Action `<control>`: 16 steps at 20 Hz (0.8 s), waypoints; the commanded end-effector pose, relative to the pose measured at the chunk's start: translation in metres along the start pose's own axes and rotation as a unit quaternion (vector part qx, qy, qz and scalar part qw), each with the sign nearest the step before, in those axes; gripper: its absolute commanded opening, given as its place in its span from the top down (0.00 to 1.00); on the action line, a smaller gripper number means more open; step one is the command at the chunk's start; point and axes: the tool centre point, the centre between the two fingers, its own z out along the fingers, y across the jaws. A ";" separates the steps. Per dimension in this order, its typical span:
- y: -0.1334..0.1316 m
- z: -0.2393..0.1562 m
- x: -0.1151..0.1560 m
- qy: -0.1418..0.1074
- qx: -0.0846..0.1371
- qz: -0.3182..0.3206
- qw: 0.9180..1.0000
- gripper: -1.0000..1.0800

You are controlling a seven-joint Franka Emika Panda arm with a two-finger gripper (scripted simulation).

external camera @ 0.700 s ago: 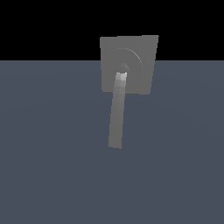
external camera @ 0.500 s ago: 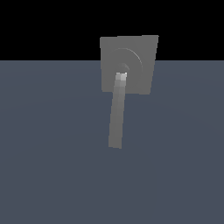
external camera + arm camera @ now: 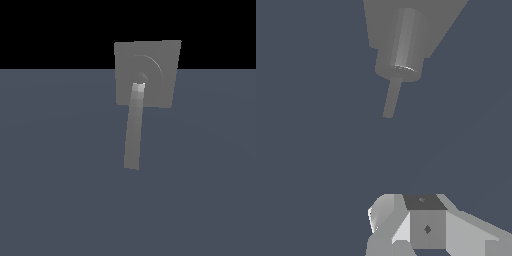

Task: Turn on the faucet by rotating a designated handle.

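In the exterior view the faucet (image 3: 159, 60) is a matte grey square plate with raised rings, standing upright at the far edge of the blue-grey floor. Its handle (image 3: 133, 132), a long, narrow grey bar with a paler inner end, reaches from the plate's centre toward the camera. The wrist view shows the faucet (image 3: 376, 20) with a round stub, and the handle (image 3: 391, 98) as a thin bar beyond it. My gripper (image 3: 423, 202) shows only as grey and white blocks at the picture's edge, well apart from the handle. Its jaws cannot be made out. The exterior view does not show the gripper.
A flat blue-grey floor (image 3: 60, 190) lies below the faucet and to either side. Black background lies behind the plate's upper part.
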 end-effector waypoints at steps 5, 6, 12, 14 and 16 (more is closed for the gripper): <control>0.000 -0.003 0.001 0.011 -0.021 -0.015 1.000 1.00; 0.000 -0.004 0.001 0.014 -0.027 -0.021 0.999 1.00; -0.001 -0.014 0.003 0.042 -0.090 -0.067 0.993 1.00; -0.002 -0.019 0.004 0.052 -0.121 -0.088 0.987 1.00; -0.003 -0.025 0.006 0.063 -0.156 -0.113 0.979 1.00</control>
